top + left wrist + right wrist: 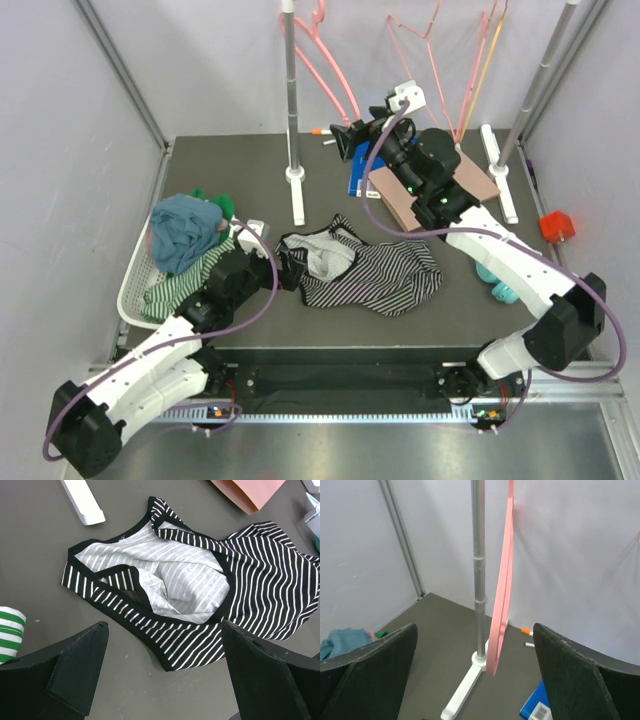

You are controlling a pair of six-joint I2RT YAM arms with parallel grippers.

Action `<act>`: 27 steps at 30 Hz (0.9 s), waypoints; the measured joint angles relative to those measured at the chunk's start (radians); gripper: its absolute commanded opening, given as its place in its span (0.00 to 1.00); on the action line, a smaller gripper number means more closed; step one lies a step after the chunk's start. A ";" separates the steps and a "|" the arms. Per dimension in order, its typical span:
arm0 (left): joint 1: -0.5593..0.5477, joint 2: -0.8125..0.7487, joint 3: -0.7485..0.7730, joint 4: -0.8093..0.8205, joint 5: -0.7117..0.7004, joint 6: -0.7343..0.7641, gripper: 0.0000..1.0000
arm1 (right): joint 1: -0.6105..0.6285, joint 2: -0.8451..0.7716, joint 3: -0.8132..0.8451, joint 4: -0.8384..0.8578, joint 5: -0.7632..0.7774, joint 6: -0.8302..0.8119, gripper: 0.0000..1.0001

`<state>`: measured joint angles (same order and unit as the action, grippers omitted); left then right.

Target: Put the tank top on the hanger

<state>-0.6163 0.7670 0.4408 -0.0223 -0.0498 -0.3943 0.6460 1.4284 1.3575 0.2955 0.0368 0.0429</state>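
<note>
the tank top (260, 580) lies crumpled just ahead of the wide-spread, empty left gripper (164, 626).

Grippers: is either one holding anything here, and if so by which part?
Nothing is held. The left gripper hovers open over the crumpled tank top. The right gripper is open too, with the hanger hanging ahead of it, untouched.
</note>
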 measured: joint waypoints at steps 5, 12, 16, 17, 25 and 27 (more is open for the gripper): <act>0.000 -0.006 0.000 -0.012 -0.003 0.000 0.98 | 0.000 0.080 0.046 0.034 0.051 0.002 0.73; 0.000 -0.034 -0.004 -0.033 -0.011 0.000 0.98 | 0.000 0.149 0.113 0.036 0.079 0.002 0.05; 0.000 -0.039 -0.004 -0.034 -0.011 0.001 0.98 | -0.001 0.170 0.146 0.033 0.099 0.008 0.00; 0.000 -0.039 -0.004 -0.035 -0.011 0.001 0.98 | 0.000 0.174 0.150 0.033 0.102 0.009 0.00; 0.000 -0.040 -0.005 -0.041 -0.019 0.000 0.98 | 0.005 0.181 0.157 0.049 0.135 0.032 0.00; 0.000 -0.045 -0.005 -0.043 -0.019 0.001 0.98 | 0.007 0.180 0.157 0.064 0.148 0.035 0.00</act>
<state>-0.6163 0.7223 0.4358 -0.0658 -0.0692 -0.3935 0.6533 1.6089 1.5146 0.3592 0.1848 0.0784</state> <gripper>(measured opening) 0.982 0.052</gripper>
